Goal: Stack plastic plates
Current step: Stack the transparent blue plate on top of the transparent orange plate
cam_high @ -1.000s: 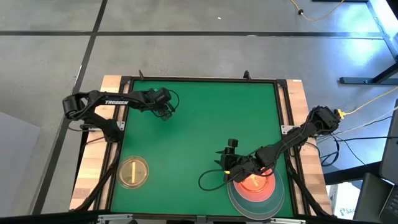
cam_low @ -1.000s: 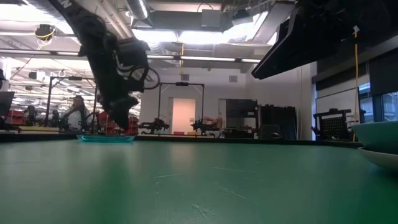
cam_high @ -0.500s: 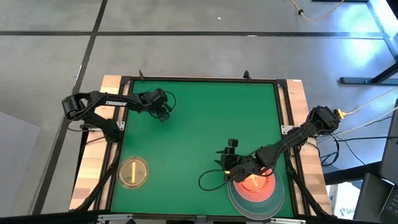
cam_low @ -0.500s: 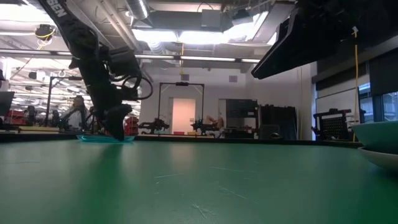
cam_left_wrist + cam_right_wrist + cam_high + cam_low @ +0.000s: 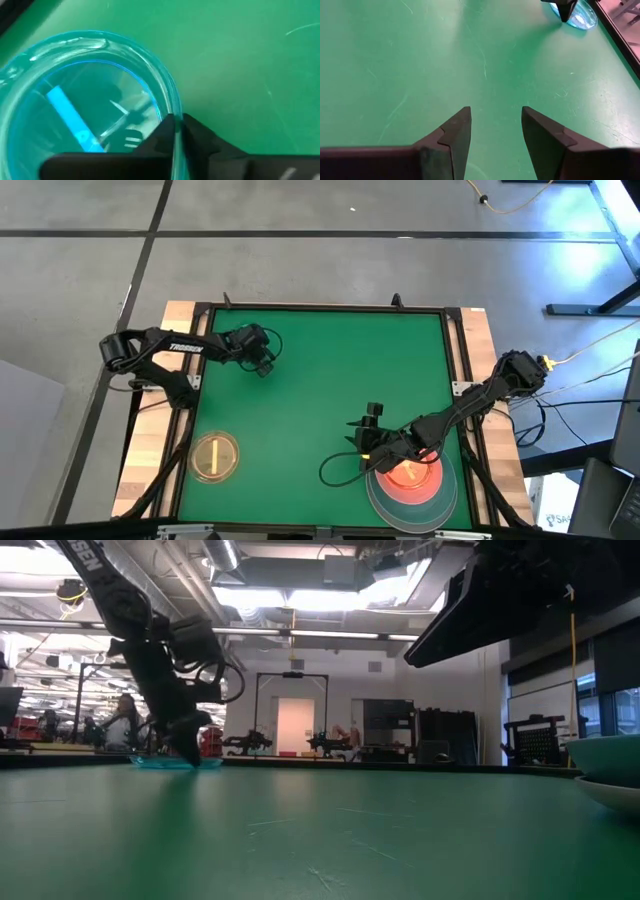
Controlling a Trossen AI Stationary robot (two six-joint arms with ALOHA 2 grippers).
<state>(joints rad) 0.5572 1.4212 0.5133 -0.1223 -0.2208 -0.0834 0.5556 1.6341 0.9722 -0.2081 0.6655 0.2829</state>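
A small translucent blue plate lies flat on the green table at the far left; it also shows in the low view and far off in the right wrist view. My left gripper is shut on its rim, low over the table. A small amber plate lies flat near the front left. A stack of plates sits at the front right, large grey ones below and a small pink one on top. My right gripper is open and empty beside the stack. My left gripper pinches the blue plate's rim between its two fingers, one finger inside the plate and one outside. The fingers come slanting down from above. The plate lies on the table.
Black raised edges and wooden rails frame the green table. A loop of black cable lies by the right arm. The table's middle is bare green surface. The stack's edge shows at the low view's right.
My left gripper has gone down and a little toward the table's left edge, onto the blue plate's rim. The plate has stayed on the table.
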